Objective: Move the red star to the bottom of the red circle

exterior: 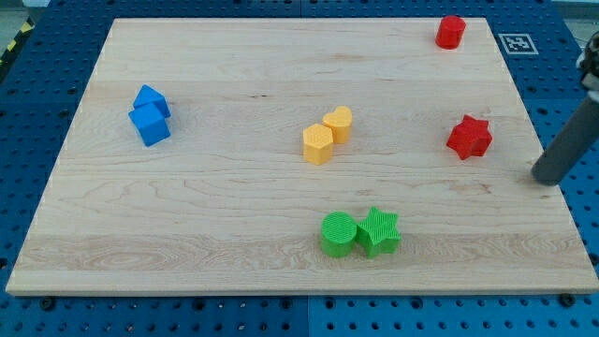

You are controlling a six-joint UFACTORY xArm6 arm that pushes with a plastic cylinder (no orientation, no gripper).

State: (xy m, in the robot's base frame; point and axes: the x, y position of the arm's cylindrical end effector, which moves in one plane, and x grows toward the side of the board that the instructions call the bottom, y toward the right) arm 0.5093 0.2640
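Observation:
The red star (469, 138) lies on the wooden board near the view's right edge, at mid height. The red circle (450, 31), a short cylinder, stands at the view's top right, well above the star. My tip (545, 177) is at the board's right edge, to the right of the star and slightly below it, with a clear gap between them. The dark rod slants up to the view's right.
Two blue blocks (149, 116) touch each other at the view's left. A yellow hexagon (318, 144) and a yellow heart-like block (339, 123) touch near the centre. A green circle (339, 233) and a green star (378, 231) touch at the bottom centre. The board (234, 206) sits on a blue pegboard.

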